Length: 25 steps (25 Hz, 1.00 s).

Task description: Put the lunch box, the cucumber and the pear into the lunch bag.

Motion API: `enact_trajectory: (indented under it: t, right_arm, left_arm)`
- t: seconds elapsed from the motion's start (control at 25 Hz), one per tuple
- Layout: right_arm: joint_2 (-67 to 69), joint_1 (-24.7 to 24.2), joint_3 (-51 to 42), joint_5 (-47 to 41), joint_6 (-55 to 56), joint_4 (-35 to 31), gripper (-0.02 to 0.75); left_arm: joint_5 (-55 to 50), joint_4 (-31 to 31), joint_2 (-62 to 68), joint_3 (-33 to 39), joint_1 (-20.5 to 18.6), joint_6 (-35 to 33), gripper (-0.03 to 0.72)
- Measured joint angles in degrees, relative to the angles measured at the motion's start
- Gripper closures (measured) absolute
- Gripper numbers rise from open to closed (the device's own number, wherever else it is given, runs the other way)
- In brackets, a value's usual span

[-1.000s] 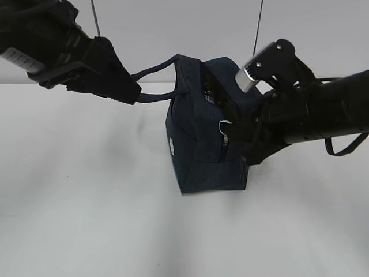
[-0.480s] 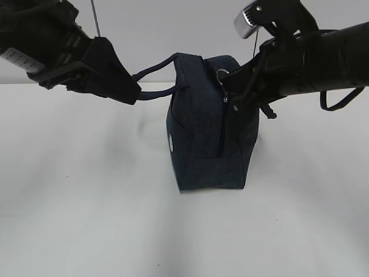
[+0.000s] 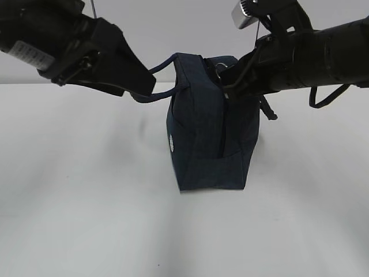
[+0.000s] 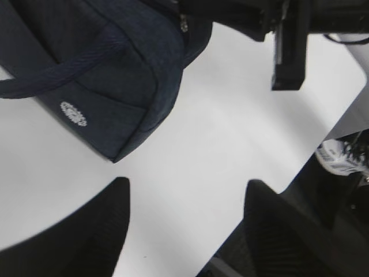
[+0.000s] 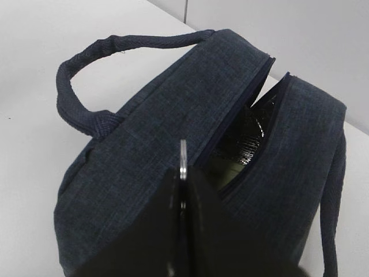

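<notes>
Standing lunch bag [image 3: 204, 138], zipper partly open

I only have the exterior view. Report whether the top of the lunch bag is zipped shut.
Observer: Not fully. The right wrist view shows the lunch bag with a gap in its top zipper and shiny lining inside.
Operator: Confirm what the right gripper has.
Observer: The right gripper is shut on the ring pull.
Operator: Now check the left one.
Observer: In the left wrist view the left gripper is open, with only bare table between its fingers. The handle lies apart from them.
</notes>
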<state>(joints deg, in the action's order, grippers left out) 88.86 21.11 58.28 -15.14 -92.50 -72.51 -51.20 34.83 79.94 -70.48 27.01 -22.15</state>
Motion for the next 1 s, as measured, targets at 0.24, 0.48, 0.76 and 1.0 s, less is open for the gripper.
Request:
enact_trajectory:
  t: [0.24, 0.48, 0.76, 1.0]
  right_arm:
    - [0.09, 0.00, 0.12, 0.10, 0.00, -0.04, 0.754]
    - [0.22, 0.00, 0.12, 0.13, 0.00, -0.08, 0.754]
    - [0.67, 0.00, 0.15, 0.23, 0.00, -0.17, 0.754]
    - [0.67, 0.00, 0.15, 0.23, 0.00, -0.31, 0.754]
  left_arm:
    - [3.71, 5.95, 4.53, 0.23, 0.00, 7.20, 0.254]
    - [8.38, 12.02, 9.37, 0.23, 0.00, 8.93, 0.254]
    - [12.26, 19.70, 13.33, 0.23, 0.00, 8.93, 0.254]
    - [14.40, 24.93, 17.22, 0.23, 0.00, 8.25, 0.254]
